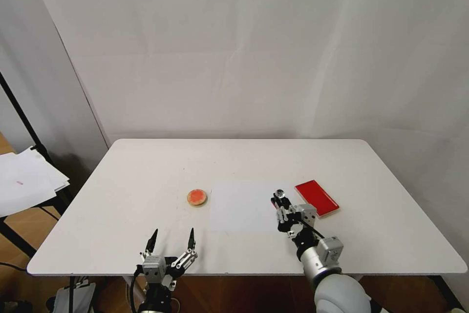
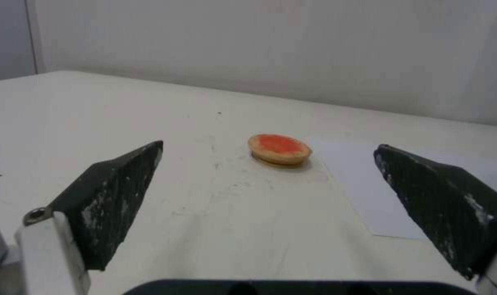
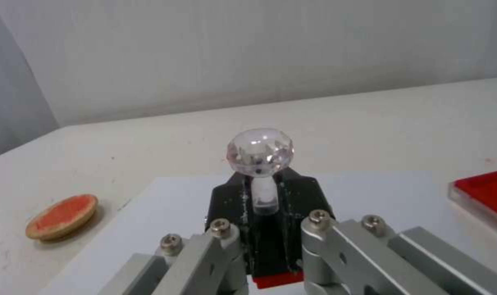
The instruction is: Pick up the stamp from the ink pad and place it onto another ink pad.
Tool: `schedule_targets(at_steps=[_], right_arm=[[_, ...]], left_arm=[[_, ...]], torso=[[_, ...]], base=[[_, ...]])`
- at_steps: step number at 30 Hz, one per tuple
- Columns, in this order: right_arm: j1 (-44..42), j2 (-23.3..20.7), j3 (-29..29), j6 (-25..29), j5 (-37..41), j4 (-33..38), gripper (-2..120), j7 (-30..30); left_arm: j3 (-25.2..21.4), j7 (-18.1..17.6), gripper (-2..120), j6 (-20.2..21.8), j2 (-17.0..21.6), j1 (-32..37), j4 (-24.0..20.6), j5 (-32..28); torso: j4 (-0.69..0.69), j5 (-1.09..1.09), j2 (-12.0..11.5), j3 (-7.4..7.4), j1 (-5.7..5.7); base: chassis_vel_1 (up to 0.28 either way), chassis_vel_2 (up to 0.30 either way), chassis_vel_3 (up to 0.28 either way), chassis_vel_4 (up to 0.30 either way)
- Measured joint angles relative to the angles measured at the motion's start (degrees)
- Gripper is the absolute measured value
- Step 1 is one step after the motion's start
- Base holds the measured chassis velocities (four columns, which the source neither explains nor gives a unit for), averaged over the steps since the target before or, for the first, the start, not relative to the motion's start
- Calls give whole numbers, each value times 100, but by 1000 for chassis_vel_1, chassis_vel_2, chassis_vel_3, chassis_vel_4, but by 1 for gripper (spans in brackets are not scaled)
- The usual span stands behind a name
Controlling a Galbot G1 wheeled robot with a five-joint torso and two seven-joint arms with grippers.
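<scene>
Your right claw [image 1: 280, 201] grips the stamp [image 3: 261, 164] by its neck, above the white sheet [image 1: 239, 205] between the two pads and clear of the red rectangular pad [image 1: 316, 198]. Carry it level toward the round pad [image 1: 197, 197] on the counter [image 1: 146, 166], then lower straight down so the base lands flat on the orange centre. The stamp has a clear faceted ball on a clear stem; a red strip shows at its foot, probably the inked face. Your left claw [image 1: 172, 240] waits wide open near the counter's front edge.
</scene>
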Motion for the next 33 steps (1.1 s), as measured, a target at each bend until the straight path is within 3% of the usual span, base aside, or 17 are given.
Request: schedule_targets(at_steps=[13, 33], right_arm=[[1037, 125, -797, -55, 468, -760, 8, 73], [981, 46, -1193, -120, 656, -802, 8, 197]], left_arm=[[-1, 0, 102, 0, 0, 0, 0, 0], [-1, 0, 102, 0, 0, 0, 0, 0]], torso=[[0, -1, 0, 0, 1], [-1, -1, 0, -1, 0]], base=[[0, 0, 0, 0], [0, 0, 0, 0]])
